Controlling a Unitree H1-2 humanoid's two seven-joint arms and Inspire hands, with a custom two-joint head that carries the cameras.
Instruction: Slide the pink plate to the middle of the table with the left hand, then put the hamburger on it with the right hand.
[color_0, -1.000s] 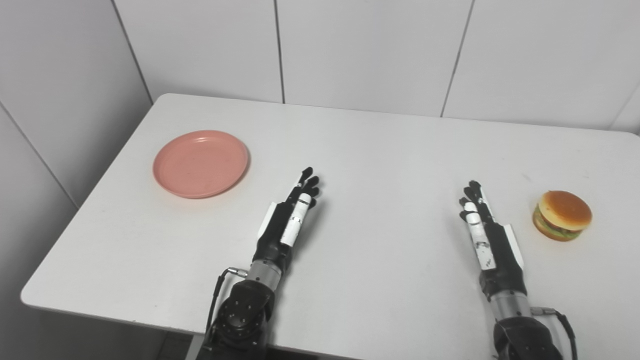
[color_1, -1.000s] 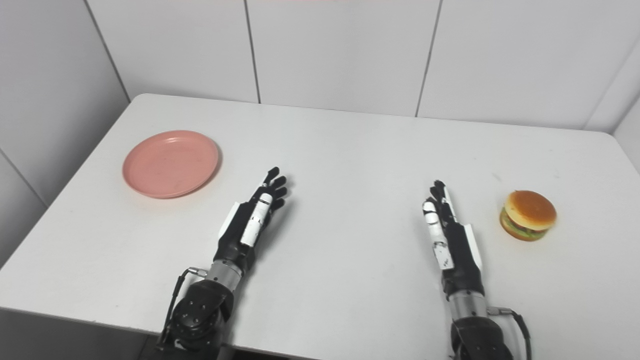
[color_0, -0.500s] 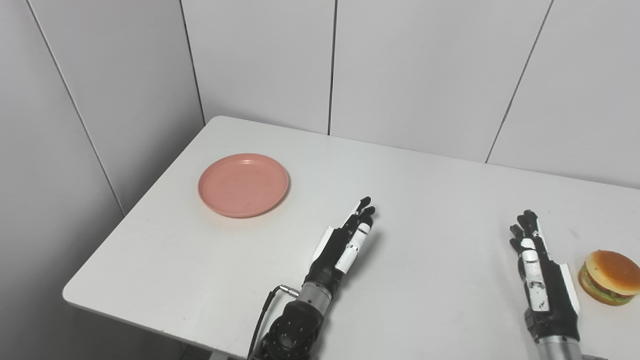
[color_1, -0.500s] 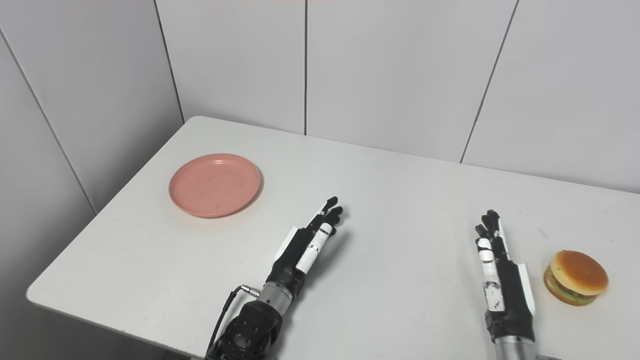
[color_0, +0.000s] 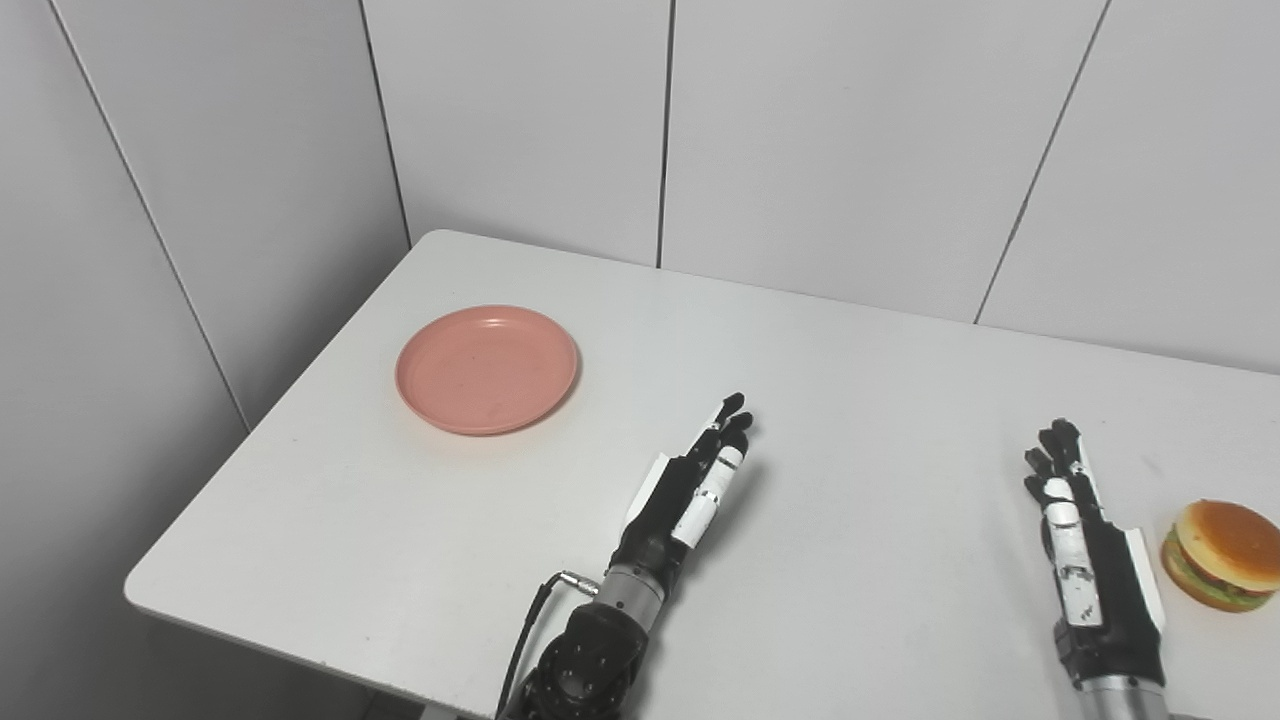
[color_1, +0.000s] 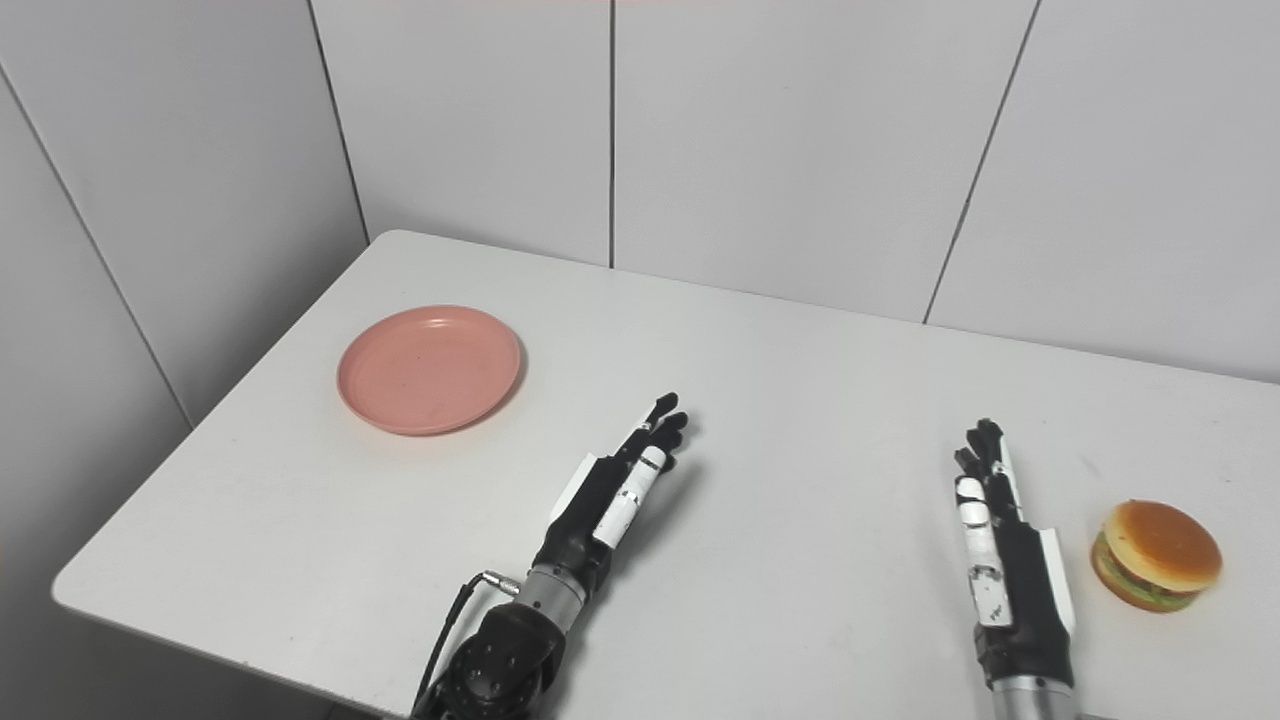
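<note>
A round pink plate (color_0: 487, 368) lies on the white table (color_0: 850, 400) near its far left corner, with nothing on it. A hamburger (color_1: 1156, 556) with a brown bun and green lettuce sits at the right side of the table. My left hand (color_0: 689, 488) rests open above the table's front middle, fingers stretched toward the far side, well to the right of the plate and apart from it. My right hand (color_1: 1003, 551) is open too, fingers straight, just left of the hamburger and not touching it.
White panelled walls close in the table at the back and on the left. The table's left edge (color_0: 270, 420) runs close to the plate, and its front edge (color_0: 330, 665) is near my left forearm.
The camera swung left and up between one second ago and half a second ago, shifting the whole picture. Since then the hands, plate and hamburger have stayed where they were.
</note>
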